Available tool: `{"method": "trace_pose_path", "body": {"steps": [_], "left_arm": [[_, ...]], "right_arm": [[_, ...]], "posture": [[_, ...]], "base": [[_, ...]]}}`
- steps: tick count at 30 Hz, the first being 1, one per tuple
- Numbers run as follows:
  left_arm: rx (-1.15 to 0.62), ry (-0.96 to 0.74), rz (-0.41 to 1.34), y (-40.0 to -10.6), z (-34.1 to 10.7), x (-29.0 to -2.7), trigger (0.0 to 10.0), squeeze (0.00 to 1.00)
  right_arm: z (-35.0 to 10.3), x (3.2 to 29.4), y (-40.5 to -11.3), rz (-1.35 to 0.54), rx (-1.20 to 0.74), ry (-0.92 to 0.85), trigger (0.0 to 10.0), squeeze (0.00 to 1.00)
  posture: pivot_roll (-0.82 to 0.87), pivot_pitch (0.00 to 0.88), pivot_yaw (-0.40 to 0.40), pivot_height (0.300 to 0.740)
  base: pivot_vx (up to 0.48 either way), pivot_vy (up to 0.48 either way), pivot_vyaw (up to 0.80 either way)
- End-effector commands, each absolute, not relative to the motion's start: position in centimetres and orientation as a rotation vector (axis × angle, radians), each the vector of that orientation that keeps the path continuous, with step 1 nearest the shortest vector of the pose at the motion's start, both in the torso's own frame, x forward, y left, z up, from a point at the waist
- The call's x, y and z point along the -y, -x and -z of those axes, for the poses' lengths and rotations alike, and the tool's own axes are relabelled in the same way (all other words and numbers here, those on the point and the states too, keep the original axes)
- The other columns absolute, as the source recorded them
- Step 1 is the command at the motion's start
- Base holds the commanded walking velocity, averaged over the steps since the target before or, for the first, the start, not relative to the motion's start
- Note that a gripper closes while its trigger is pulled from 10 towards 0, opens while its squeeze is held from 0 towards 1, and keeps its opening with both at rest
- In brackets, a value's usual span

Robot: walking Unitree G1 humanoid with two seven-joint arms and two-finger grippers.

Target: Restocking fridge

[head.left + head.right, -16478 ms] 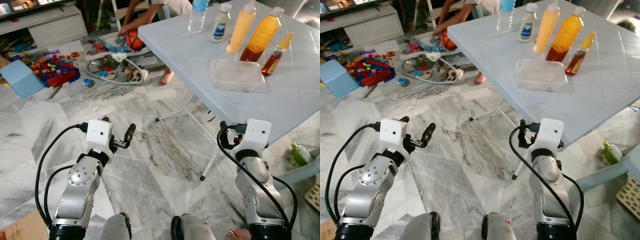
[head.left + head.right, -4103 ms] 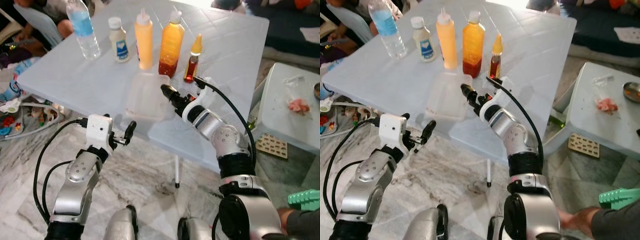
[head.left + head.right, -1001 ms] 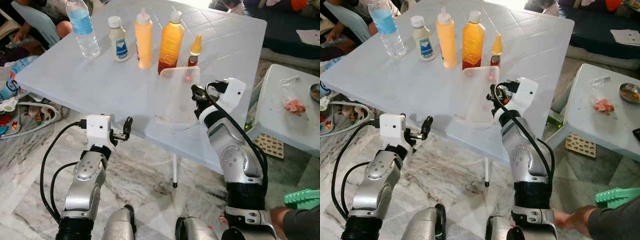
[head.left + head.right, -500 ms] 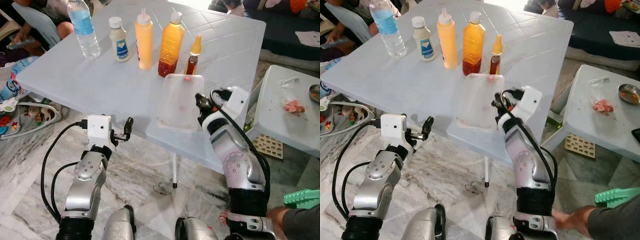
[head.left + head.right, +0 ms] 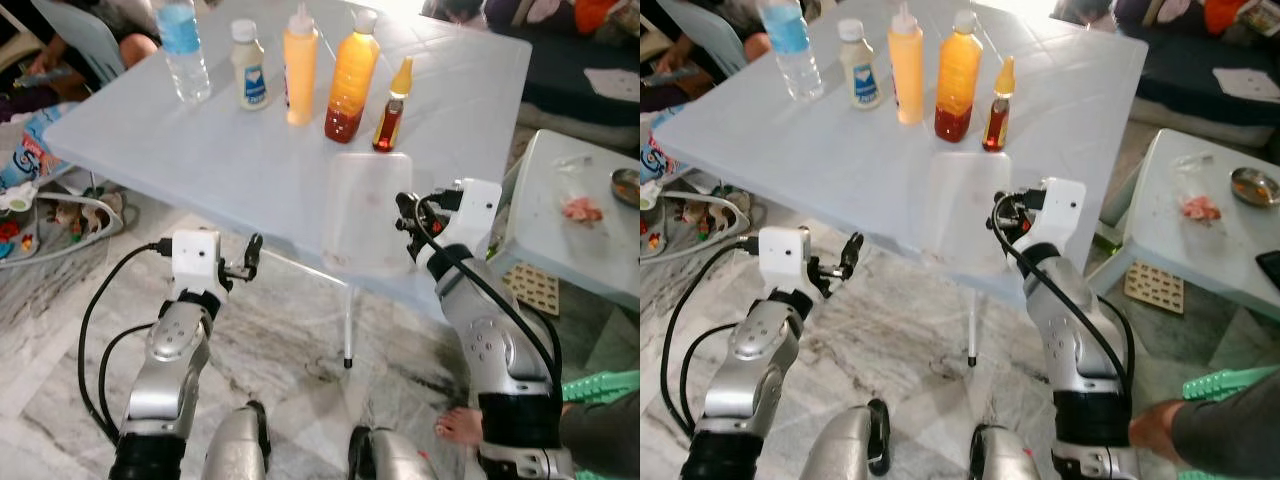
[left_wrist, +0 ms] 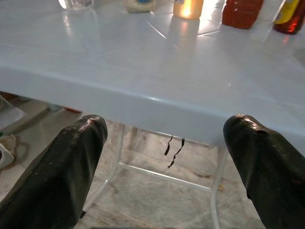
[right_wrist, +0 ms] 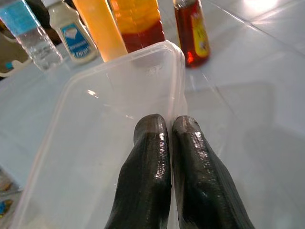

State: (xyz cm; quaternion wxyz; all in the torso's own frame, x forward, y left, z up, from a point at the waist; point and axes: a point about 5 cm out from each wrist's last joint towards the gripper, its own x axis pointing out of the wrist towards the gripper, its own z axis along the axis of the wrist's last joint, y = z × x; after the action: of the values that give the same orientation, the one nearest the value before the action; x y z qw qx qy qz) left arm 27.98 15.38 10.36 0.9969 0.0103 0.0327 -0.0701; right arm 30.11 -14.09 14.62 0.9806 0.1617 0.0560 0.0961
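A clear plastic container (image 5: 366, 212) hangs tilted on edge over the near rim of the pale blue table (image 5: 180, 140). My right gripper (image 5: 407, 226) is shut on its side wall; in the right wrist view the two fingers (image 7: 152, 157) pinch the container's rim (image 7: 177, 71). Along the table's far side stand a water bottle (image 5: 186, 50), a small white bottle (image 5: 249, 66), a yellow squeeze bottle (image 5: 300, 64), an orange juice bottle (image 5: 352, 78) and a small sauce bottle (image 5: 391, 96). My left gripper (image 5: 251, 257) is open and holds nothing, just in front of the table edge (image 6: 157, 98).
A low white side table (image 5: 575, 190) with food scraps stands to the right. A person's bare foot (image 5: 459, 426) and sleeve (image 5: 610, 440) are close by my right side. A baby bouncer (image 5: 45, 205) lies on the marble floor at left.
The container, lying flat on the table earlier, has been gripped by my right gripper, lifted and tipped on edge, then drawn back toward me. The camera has turned right and moved closer to the table.
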Motion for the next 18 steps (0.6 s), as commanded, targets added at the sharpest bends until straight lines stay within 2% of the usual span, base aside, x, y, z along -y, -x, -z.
{"method": "trace_pose_path", "body": {"steps": [1,5,9,11,13,16,18], "left_arm": [[-0.073,-0.02,0.128,-27.9,-10.2,-15.6,10.0,0.0],[-0.077,-0.024,0.121,-27.8,-10.1,-16.0,10.0,0.0],[-0.079,-0.026,0.12,-27.8,-10.0,-16.1,10.0,0.0],[-0.074,-0.032,0.117,-27.9,-10.1,-16.3,10.0,0.0],[-0.067,-0.035,0.101,-27.9,-10.1,-16.6,10.0,0.0],[-0.062,-0.048,0.057,-27.7,-10.1,-17.1,10.0,0.0],[-0.047,-0.061,-0.045,-27.3,-10.0,-18.3,10.0,0.0]], "right_arm": [[-14.4,15.6,-29.8,-0.143,-0.126,-0.308,10.0,0.0],[-13.8,16.9,-29.6,-0.077,-0.155,-0.212,10.0,0.0],[-14.0,16.4,-29.8,-0.152,-0.116,-0.288,10.0,0.0],[-14.6,15.8,-30.0,-0.176,-0.086,-0.194,10.0,0.0],[-14.8,15.6,-29.8,-0.198,-0.066,-0.257,10.0,0.0],[-14.8,15.6,-30.0,-0.195,-0.055,-0.246,10.0,0.0],[-15.1,15.4,-30.0,-0.211,-0.035,-0.234,10.0,0.0]], "posture": [[0.01,0.091,-0.021,0.74],[0.01,0.087,-0.02,0.74],[0.01,0.081,-0.02,0.74],[0.01,0.076,-0.021,0.74],[0.01,0.072,-0.022,0.74],[0.02,0.073,-0.025,0.74],[0.02,0.072,-0.025,0.74]], "base": [[-0.289,0.0,0.0],[-0.289,0.0,0.0],[-0.266,0.0,0.0],[0.0,0.0,0.0],[0.0,0.0,0.0],[0.0,0.0,0.0],[0.0,0.0,0.8]]}}
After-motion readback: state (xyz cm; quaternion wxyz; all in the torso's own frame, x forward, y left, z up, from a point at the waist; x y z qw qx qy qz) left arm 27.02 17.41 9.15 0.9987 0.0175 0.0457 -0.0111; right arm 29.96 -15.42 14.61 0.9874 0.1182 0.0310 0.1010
